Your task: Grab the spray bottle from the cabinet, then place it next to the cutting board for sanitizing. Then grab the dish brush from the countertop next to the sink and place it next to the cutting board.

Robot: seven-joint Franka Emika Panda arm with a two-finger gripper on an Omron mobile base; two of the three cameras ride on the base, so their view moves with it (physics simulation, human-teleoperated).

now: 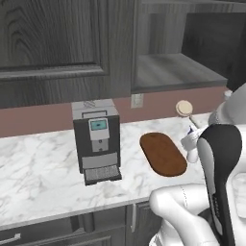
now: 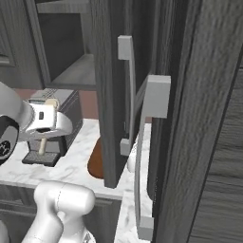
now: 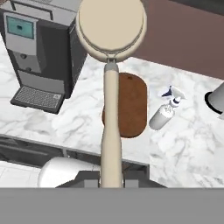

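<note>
My gripper (image 3: 111, 177) is shut on the thin handle of the dish brush (image 3: 111, 100). It holds the brush in the air, and the round pale head (image 1: 184, 108) points away from the hand. Below it on the white marble countertop (image 1: 43, 173) lies the oval reddish-brown cutting board (image 1: 163, 153). In the hand view the brush handle crosses the cutting board (image 3: 131, 105). The small white spray bottle (image 3: 164, 113) with its blue-and-white head rests on the marble just right of the board. The bottle (image 1: 190, 140) is partly hidden by my arm. The wall cabinet (image 1: 175, 72) stands open above.
A dark coffee machine (image 1: 96, 139) stands on the counter left of the board. The open cabinet door (image 2: 121, 95) with its long grey handle hangs close on the right. Dark base cabinets (image 1: 72, 230) run under the counter's front edge.
</note>
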